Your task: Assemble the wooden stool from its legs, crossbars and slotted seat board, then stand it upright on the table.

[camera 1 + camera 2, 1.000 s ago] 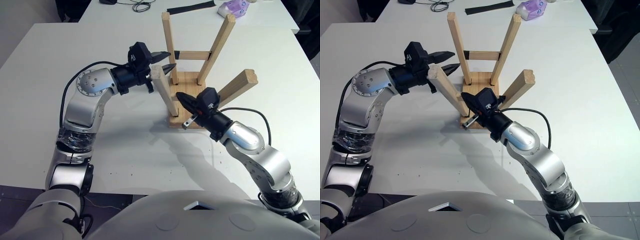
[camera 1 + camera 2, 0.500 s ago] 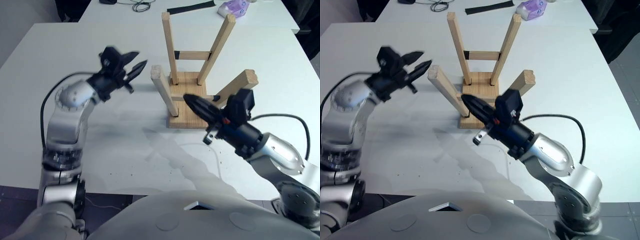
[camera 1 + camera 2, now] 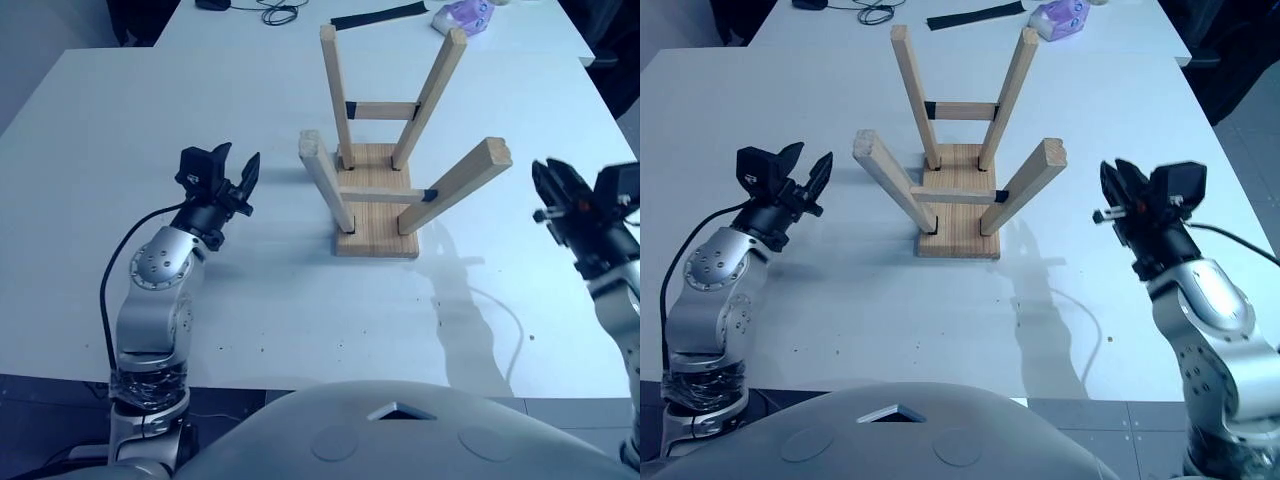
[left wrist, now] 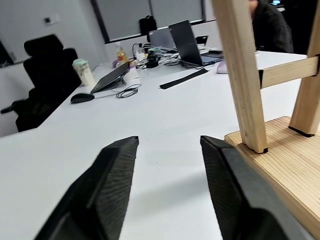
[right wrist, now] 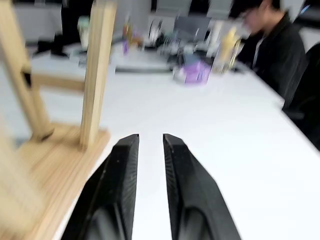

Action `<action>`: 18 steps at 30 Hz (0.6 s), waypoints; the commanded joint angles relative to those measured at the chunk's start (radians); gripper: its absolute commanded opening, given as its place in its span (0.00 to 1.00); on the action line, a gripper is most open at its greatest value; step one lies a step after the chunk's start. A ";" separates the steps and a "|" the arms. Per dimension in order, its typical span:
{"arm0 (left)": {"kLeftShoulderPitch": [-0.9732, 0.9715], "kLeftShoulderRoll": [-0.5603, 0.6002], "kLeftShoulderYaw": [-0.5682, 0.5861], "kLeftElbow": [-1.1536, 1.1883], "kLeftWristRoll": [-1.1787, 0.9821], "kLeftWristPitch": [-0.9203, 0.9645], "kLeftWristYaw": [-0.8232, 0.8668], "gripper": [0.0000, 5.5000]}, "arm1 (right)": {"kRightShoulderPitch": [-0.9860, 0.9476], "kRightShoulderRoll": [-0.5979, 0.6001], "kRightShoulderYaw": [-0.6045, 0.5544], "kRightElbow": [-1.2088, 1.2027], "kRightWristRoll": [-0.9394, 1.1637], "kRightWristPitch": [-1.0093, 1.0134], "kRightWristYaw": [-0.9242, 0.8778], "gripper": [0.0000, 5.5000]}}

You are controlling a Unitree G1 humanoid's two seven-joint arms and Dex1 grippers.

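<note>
Holding nothing in the left gripper point(image 3: 238, 160), fingers spread wide over the white table point(image 3: 300, 300). Holding nothing in the right gripper point(image 5: 150, 137) too, fingers just a little apart. Finding the stool point(image 3: 375, 190) between both grippers and farther ahead, well apart from each, resting upside down on its seat board point(image 3: 380, 232), legs point(image 3: 335, 90) poking up, crossbars point(image 3: 385, 110) joining them.

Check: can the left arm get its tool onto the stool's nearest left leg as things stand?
Probably yes. The left tool is open and points ahead, past the stool's left side, with only bare table between them; nothing stands in the way.
</note>
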 commanded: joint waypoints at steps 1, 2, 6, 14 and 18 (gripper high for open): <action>-0.037 -0.001 -0.017 0.005 -0.011 0.046 -0.006 0.52 | -0.099 0.017 0.030 0.025 -0.064 0.009 -0.025 0.15; -0.044 0.008 -0.016 -0.002 -0.018 0.063 -0.015 0.52 | -0.115 0.018 0.021 0.028 -0.076 0.011 -0.031 0.15; -0.099 0.040 0.020 -0.017 -0.048 0.118 -0.037 0.52 | -0.135 0.021 -0.023 0.024 -0.128 0.020 -0.059 0.15; -0.280 0.087 -0.136 -0.090 -0.060 0.286 -0.079 0.52 | -0.280 0.156 0.167 0.001 -0.305 0.153 -0.231 0.15; -0.343 0.045 -0.266 -0.084 -0.040 0.334 -0.071 0.52 | -0.398 0.366 0.363 0.025 -0.343 0.208 -0.318 0.15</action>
